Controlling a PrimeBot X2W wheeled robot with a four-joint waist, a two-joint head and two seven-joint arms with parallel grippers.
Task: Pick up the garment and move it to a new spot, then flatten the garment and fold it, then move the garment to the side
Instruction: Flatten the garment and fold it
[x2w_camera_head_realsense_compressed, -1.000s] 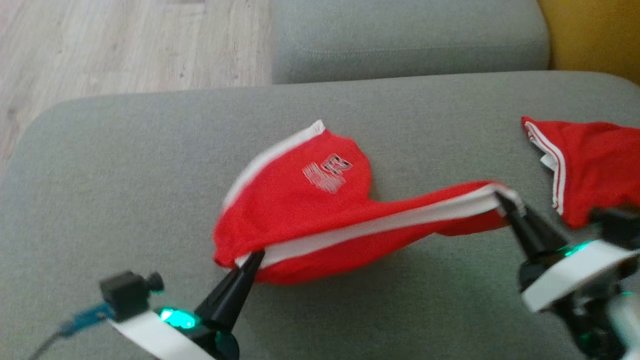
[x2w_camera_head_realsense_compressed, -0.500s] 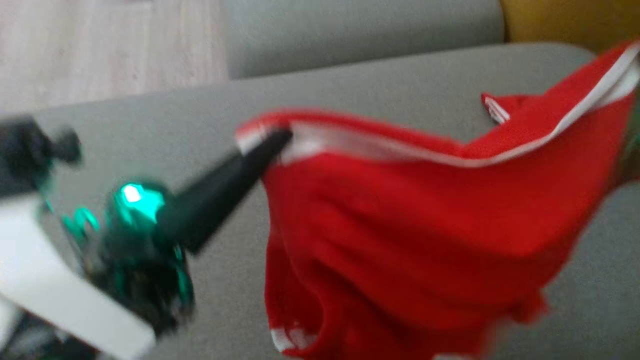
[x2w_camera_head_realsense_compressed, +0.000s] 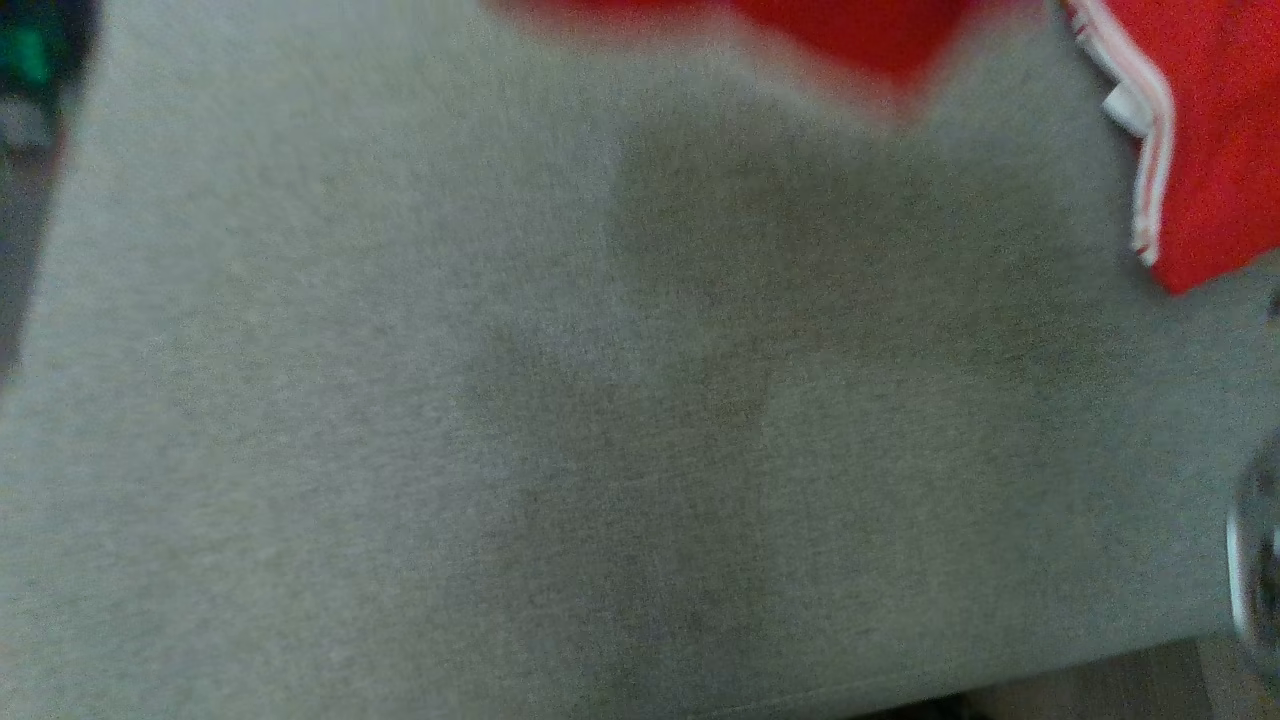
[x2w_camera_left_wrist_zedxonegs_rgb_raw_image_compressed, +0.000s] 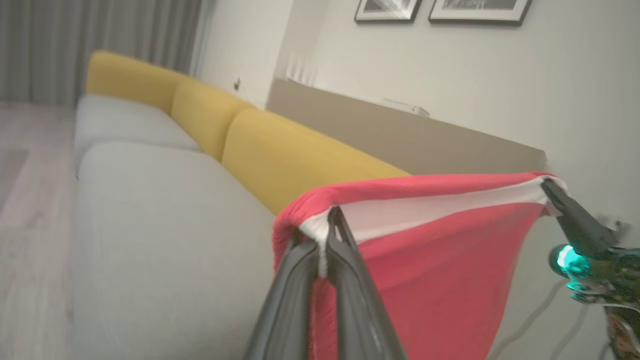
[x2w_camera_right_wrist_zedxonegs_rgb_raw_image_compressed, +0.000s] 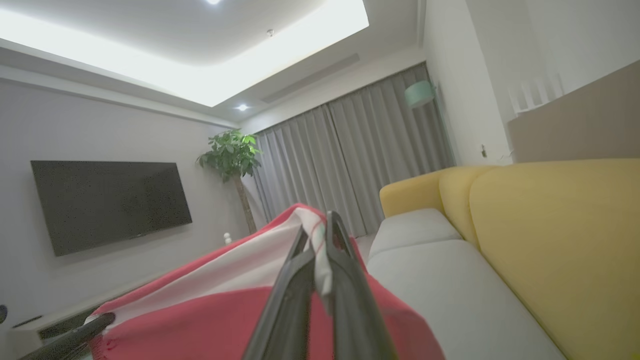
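The garment (x2w_camera_left_wrist_zedxonegs_rgb_raw_image_compressed: 440, 260) is red with a wide white waistband. It hangs in the air, stretched between both grippers above the grey sofa cushion (x2w_camera_head_realsense_compressed: 400, 400). In the left wrist view my left gripper (x2w_camera_left_wrist_zedxonegs_rgb_raw_image_compressed: 327, 230) is shut on one end of the waistband, and my right gripper (x2w_camera_left_wrist_zedxonegs_rgb_raw_image_compressed: 547, 186) pinches the far end. In the right wrist view my right gripper (x2w_camera_right_wrist_zedxonegs_rgb_raw_image_compressed: 317, 235) is shut on the band, the garment (x2w_camera_right_wrist_zedxonegs_rgb_raw_image_compressed: 210, 310) sags below it, and the left gripper (x2w_camera_right_wrist_zedxonegs_rgb_raw_image_compressed: 105, 318) grips the other end. The head view catches the garment's blurred lower edge (x2w_camera_head_realsense_compressed: 830, 30) at the top.
A second red garment with white stripes (x2w_camera_head_realsense_compressed: 1210, 150) lies on the cushion at the head view's upper right. Yellow back cushions (x2w_camera_left_wrist_zedxonegs_rgb_raw_image_compressed: 280, 155) run along the sofa's rear. The cushion's front edge (x2w_camera_head_realsense_compressed: 900, 695) and the floor are at the bottom.
Both grippers have lifted the garment off the cushion, where it lay a second ago, and it now hangs taut between them. The head camera has shifted, so the picture has moved.
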